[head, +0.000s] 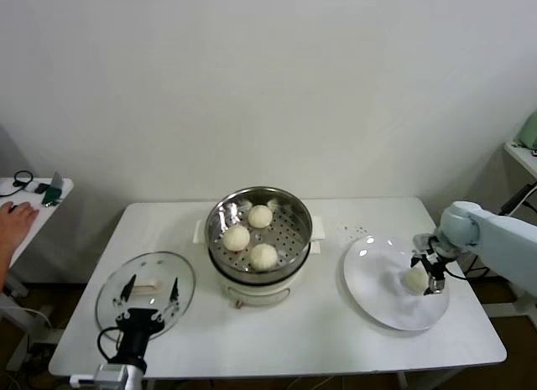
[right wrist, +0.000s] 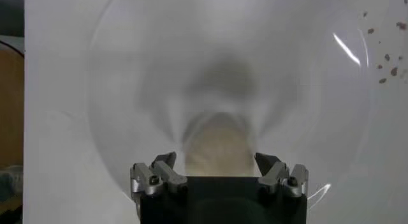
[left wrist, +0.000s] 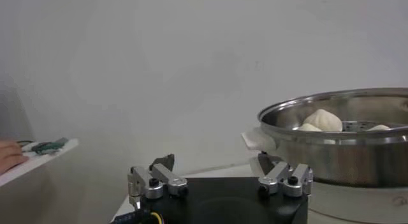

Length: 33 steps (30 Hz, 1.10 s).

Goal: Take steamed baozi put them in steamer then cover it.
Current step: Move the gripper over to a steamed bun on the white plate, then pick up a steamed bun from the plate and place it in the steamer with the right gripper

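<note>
**Right end effector straddles the last baozi on the plate**

Our right end effector [head: 425, 273] is down over the white plate [head: 377, 299] at the right side of the surface [head: 336, 344], its fingers spread wide on either side of the one steamed baozi [head: 415, 278] lying there. In the right wrist view that bun [right wrist: 217, 152] sits between the two fingertips [right wrist: 164, 163], which stand apart from it rather than pressing in; we cannot tell whether either one touches the dough, and the bun rests on the plate.

Three more buns [head: 250, 236] lie inside the steamer [head: 259, 231], the shiny perforated basket on its white pot base at the middle of the surface. From the left wrist view we see two or three of their tops [left wrist: 322, 119] above the steel rim.

Our left end effector [head: 149, 299] waits at the near left, fingers wide apart and holding nothing, poised well above the glass lid [head: 144, 285], which lies flat beside the steamer.

A person's hand [head: 15, 218] rests on a small side table [head: 38, 207] at far left.
</note>
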{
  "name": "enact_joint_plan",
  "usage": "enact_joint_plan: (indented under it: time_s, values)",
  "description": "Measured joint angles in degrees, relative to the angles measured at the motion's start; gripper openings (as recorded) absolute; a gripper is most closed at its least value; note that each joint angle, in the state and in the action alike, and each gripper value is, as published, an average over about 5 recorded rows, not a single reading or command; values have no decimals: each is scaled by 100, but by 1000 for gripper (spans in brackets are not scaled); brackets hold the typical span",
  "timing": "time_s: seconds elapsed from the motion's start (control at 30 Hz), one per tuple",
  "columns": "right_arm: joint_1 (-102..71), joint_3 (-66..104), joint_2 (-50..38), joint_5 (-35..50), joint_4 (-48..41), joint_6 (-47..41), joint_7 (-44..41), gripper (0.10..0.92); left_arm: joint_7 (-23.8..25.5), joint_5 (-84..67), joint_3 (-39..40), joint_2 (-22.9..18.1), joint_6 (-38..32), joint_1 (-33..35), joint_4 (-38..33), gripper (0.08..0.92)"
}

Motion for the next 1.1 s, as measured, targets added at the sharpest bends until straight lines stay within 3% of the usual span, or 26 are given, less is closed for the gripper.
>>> enact_joint_plan:
  time_s: [0.4, 0.67, 1.1]
  values:
    - [-161, 227, 246, -21, -457, 33, -61, 817, 0, 10, -4, 0, -11, 21, 19, 823]
    - [-147, 224, 244, 90, -502, -2, -119, 729, 0, 9, -21, 6, -29, 38, 14, 823]
    - [593, -422, 265, 824, -257, -263, -24, 680, 21, 27, 42, 16, -61, 90, 9, 823]
